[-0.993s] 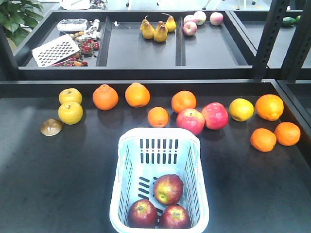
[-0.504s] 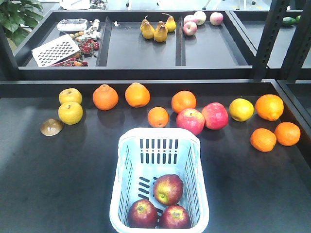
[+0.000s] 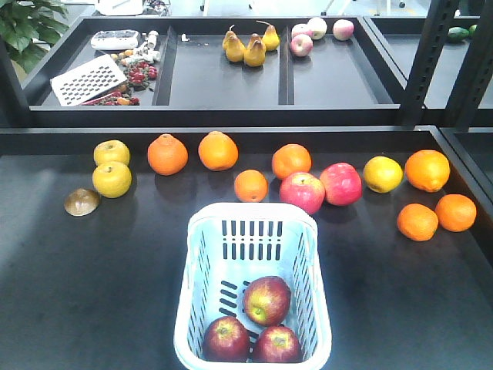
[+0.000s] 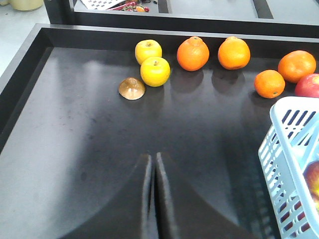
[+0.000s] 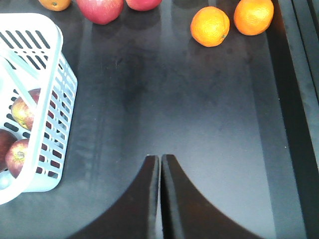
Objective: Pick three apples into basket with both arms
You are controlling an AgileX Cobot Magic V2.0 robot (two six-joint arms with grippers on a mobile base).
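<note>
Closest to us, both wrist views show our black grippers with fingers pressed together and nothing between them: the left gripper [image 4: 153, 172] hangs over bare dark tabletop [image 4: 75, 149], and the right gripper [image 5: 160, 174] does the same on the other side of the pale blue-white slotted plastic basket [image 3: 202, 254].

Inside that basket lie the three dark red apples: one at the near left [image 3: 226, 338], one at the near right [image 3: 277, 344], and the one with the yellowish-green blush [image 3: 266, 300] just behind them, all three touching or nearly so. We judge the task complete as far as counting goes (no arm appears in the front view at all).

Beyond the basket runs a row of loose fruit: two brighter pinkish-red apples [image 3: 320, 187] side by side, several round oranges [image 3: 218, 150], yellow apples [image 3: 112, 179] at the left, and a brown half-shell-like object [image 3: 81, 202] whose identity we cannot tell. Further still, a shelf holds yellow pears [image 3: 250, 46] and small pale pink-white apples [image 3: 316, 33].

What could still go wrong, in our judgement: if either arm swings inward while low, it could clip the basket rim and tip or slide it, spilling fruit. A further reach might also mistake the pinkish-red pair for targets, since they sit just behind the basket.
</note>
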